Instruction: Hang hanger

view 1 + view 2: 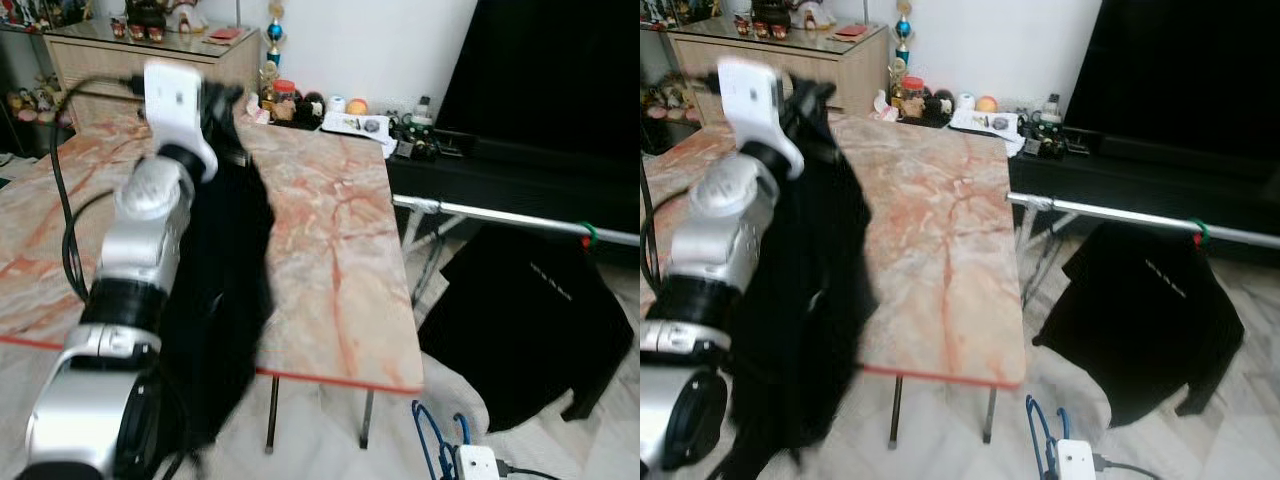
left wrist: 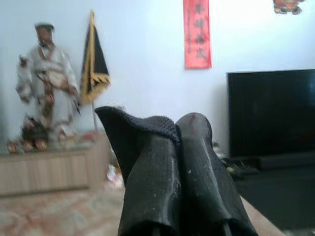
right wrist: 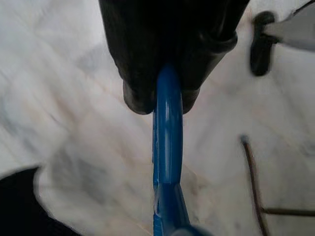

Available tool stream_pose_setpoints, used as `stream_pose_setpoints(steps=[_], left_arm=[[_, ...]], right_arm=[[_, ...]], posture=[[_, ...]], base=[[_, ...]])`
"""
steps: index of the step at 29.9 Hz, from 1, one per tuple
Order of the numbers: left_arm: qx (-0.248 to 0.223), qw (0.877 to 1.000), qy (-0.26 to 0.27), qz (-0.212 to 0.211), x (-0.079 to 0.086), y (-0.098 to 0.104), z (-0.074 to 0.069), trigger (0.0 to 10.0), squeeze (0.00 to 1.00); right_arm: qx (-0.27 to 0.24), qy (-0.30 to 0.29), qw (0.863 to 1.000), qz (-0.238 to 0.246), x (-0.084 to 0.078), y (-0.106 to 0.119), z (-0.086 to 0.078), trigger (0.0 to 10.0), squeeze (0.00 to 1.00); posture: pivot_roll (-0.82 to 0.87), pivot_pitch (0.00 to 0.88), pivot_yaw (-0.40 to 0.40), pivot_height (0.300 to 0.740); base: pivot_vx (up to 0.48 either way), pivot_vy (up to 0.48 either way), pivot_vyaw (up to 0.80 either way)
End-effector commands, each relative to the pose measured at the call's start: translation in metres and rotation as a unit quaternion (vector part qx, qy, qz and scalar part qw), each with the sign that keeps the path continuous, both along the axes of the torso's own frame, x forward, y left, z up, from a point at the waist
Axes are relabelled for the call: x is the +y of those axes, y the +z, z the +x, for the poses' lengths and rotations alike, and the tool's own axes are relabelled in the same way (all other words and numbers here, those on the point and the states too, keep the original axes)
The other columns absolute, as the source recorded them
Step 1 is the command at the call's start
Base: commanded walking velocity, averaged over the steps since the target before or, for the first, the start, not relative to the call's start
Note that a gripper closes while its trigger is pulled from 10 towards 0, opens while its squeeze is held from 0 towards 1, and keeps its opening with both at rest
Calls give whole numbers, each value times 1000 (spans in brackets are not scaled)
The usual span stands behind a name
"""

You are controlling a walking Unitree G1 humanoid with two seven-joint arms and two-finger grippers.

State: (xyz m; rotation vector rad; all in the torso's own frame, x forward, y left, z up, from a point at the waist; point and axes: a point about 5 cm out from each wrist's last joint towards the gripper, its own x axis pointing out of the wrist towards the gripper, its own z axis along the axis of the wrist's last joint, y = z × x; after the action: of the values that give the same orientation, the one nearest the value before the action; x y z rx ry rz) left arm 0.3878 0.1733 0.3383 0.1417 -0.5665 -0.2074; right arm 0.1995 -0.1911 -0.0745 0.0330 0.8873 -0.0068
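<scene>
The blue hanger [image 3: 167, 147] is sitting pinched between the right gripper's [image 3: 167, 96] two black fingers, low down just off the near corner of the marble table [image 1: 330, 250]; in the head views its blue loops [image 1: 432, 440] are showing below that corner, above the pale floor. The left gripper [image 2: 174, 162] is pressing its fingers together on a fold of the black garment [image 1: 225, 290], which is hanging from it over the near edge of the same table.

Judging from this, the main risk is the hanger turning in the grip: it is smooth, glossy, round-section plastic, and the fingers are holding it on a narrow curved stretch, so any knock could be rotating it out of line. The garment is soft, matte knit, drooping in a long limp sheet; it could be sliding off the ribbed pads or snagging on the table's red-edged rim as the arm is lifting. Beyond the table's right side, a thin silver rail [image 1: 520, 218] is carrying another dark garment [image 1: 525, 320] and a green clip [image 1: 589, 235]; the free stretch of rail near the table looks short, so the hook could be missing it or bumping that hanging cloth. The table top is hard, polished, pink-veined stone.
</scene>
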Motion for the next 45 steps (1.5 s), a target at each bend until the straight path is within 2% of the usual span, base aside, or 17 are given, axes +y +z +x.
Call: stream_pose_setpoints(steps=[1,7,16,18,20,24,25,26,28,29,34,35,36,37,41,45], left_arm=[[-14,1000,-5,7,-5,9,0,10000,0],[-17,1000,-6,13,-11,13,5,10000,0],[-29,999,2,16,-2,18,5,10000,0],[-15,1000,2,3,6,6,4,10000,0],[-13,1000,2,2,7,4,4,10000,0],[41,999,1,21,10,-34,1,10000,0],[70,997,-9,9,12,-57,-5,10000,0],[84,996,-11,5,14,-69,-10,10000,0],[101,995,-12,0,16,-82,-16,10000,0],[120,993,-9,-11,20,-97,-25,10000,0],[169,985,14,-36,32,-136,-51,10000,0],[180,983,17,-34,33,-144,-58,10000,502],[189,981,19,-31,34,-149,-64,10000,867],[196,980,22,-32,35,-154,-69,10000,1000],[211,976,22,-44,37,-159,-88,10000,1000],[219,975,14,-34,36,-160,-102,10000,1000]], right_arm=[[0,3,1000,-3,-2,1,1,10000,0],[2,11,1000,-7,-2,1,2,10000,0],[4,17,1000,-9,-1,1,1,10000,0],[4,17,1000,-9,-1,0,0,10000,0],[4,17,1000,-9,-1,0,0,10000,0],[6,15,1000,-8,0,-1,-1,10000,0],[6,14,1000,-8,0,-1,-2,10000,0],[7,14,1000,-7,-1,-1,-2,10000,0],[7,14,1000,-8,-1,-1,-2,10000,0],[8,14,1000,-8,-1,-1,-3,10000,0],[11,18,1000,-9,-2,-2,-4,10000,0],[11,18,1000,-9,-2,-2,-4,10000,0],[11,18,1000,-9,-2,-2,-4,10000,0],[11,19,1000,-9,-2,-2,-4,10000,0],[11,19,1000,-9,-2,-2,-4,10000,0],[11,20,1000,-10,-2,-2,-4,10000,0]], posture=[[212,0,-98,740],[211,0,-98,740],[219,0,-97,740],[218,0,-95,740],[218,0,-95,740],[210,0,-89,740],[209,0,-89,740],[208,0,-90,740],[209,0,-90,740],[210,0,-90,740],[214,0,-93,740],[214,0,-93,740],[213,0,-92,740],[212,0,-91,740],[216,0,-90,740],[216,0,-89,740]], base=[[480,0,0],[480,0,0],[480,0,0],[480,0,0],[480,0,0],[209,0,0],[0,0,0],[0,0,0],[0,0,0],[0,0,0],[0,0,0],[0,0,0],[0,0,0],[0,0,0],[0,0,0],[0,0,0]])
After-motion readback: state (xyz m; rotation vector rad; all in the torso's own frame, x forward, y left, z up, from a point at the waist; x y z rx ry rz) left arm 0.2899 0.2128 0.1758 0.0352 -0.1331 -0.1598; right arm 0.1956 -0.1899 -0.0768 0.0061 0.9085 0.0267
